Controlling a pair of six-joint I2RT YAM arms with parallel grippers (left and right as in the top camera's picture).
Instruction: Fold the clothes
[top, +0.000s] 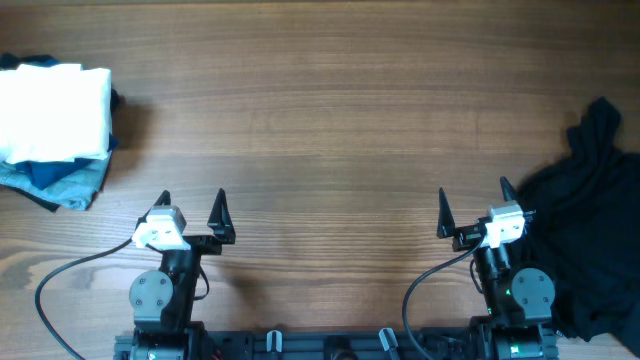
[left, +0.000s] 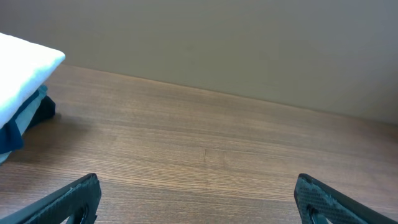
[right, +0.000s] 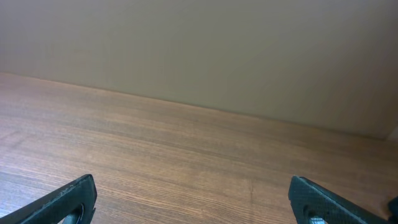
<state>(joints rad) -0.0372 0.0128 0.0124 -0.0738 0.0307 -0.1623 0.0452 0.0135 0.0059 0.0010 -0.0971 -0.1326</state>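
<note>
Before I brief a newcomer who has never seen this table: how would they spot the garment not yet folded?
Look along the wooden table to its right edge, just beyond the right gripper. The black garment lies there in a loose crumpled heap, unlike the neat stack at the far left, white over blue.

Black arms (top: 178, 265) — white wrist blocks (top: 160, 228), grey joint discs (top: 152, 294), cables (top: 60, 275), pointed claws (top: 192, 198).

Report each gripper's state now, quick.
Left gripper: open, fingers spread wide, holding nothing.
Right gripper: open, fingers spread wide, holding nothing.
</note>
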